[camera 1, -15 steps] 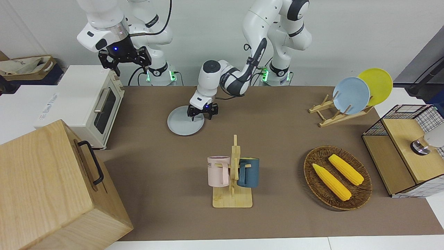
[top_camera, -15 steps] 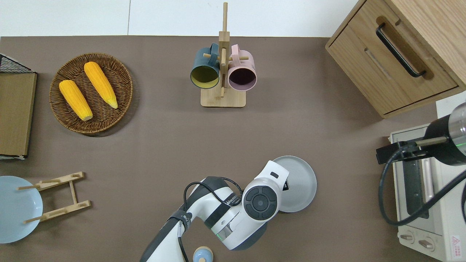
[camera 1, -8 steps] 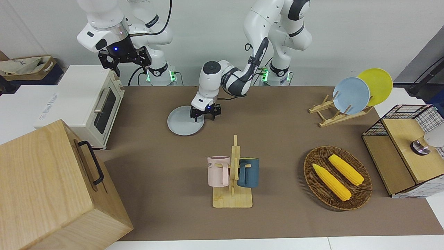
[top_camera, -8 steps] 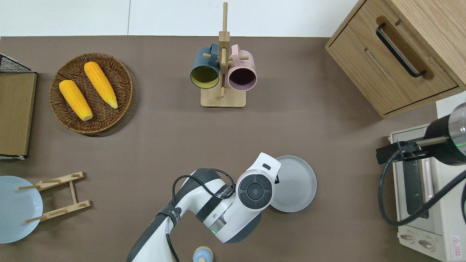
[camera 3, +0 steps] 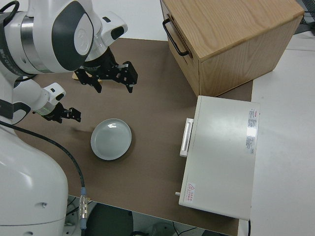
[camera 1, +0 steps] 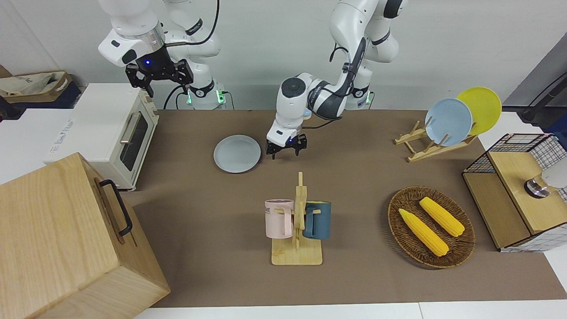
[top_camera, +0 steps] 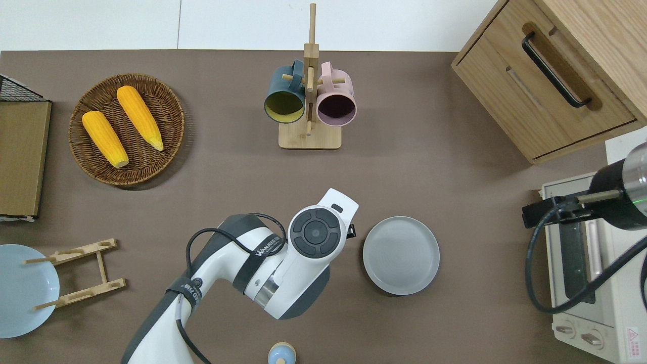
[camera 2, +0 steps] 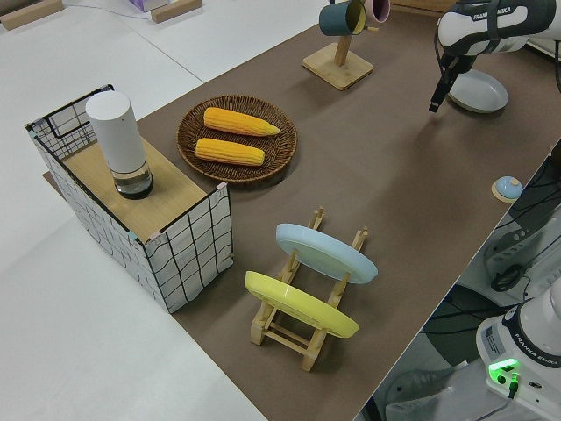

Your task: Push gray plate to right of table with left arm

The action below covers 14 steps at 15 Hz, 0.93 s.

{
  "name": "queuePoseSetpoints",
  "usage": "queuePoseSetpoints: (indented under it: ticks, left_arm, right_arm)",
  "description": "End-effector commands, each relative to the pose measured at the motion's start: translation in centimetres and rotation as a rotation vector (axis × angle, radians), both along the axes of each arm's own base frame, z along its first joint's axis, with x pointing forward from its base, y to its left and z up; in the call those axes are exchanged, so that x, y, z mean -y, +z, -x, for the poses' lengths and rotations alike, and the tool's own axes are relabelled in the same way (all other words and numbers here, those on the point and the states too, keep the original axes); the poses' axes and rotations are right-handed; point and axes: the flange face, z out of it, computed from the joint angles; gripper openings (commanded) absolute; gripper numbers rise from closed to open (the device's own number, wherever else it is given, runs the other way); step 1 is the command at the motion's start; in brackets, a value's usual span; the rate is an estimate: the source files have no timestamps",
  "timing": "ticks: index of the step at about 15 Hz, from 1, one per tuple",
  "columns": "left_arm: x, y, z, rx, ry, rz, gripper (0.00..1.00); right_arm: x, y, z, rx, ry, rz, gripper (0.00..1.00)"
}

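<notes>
Overall light: the scene is lit evenly and brightly from above; no dim corners are seen.
Shadow at the claw: only a faint, soft smudge is cast on the table point(camera 1: 354, 177) under the left gripper point(camera 1: 286, 148).
Shadows away from the claw: a soft dark edge is seen around the wicker basket point(camera 1: 430, 227) toward the left arm's end, and a wider soft shadow beside the wooden cabinet point(camera 1: 66, 239) toward the right arm's end.
Glare: a small white highlight is carried by the gray plate point(camera 3: 111, 139) just beside the claw; the white oven point(camera 3: 221, 157) top is nearly washed out.
Distortion: the table's edges are rendered straight.
</notes>
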Motion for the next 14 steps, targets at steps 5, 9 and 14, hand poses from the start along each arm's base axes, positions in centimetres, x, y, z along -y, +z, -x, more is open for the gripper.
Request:
queuePoseSetpoints:
  ticks: [5,9,14]
  left_arm:
    - [-8.0,6.3,-2.1,-0.062,-0.071,-0.007,1.00]
    - [-12.3,8.7,-2.9,-0.093,-0.112,-0.005,1.00]
    - [-15.5,10.8,-3.1,-0.109,-0.143,-0.010,1.00]
  right_arm:
    - [0.1,0.4,0.3,-0.004,-0.014,-0.002,0.983]
    - [0.1,0.4,0.3,-0.004,-0.015,-0.001,0.983]
    - [0.1,0.4,0.3,-0.004,-0.014,-0.002,0.983]
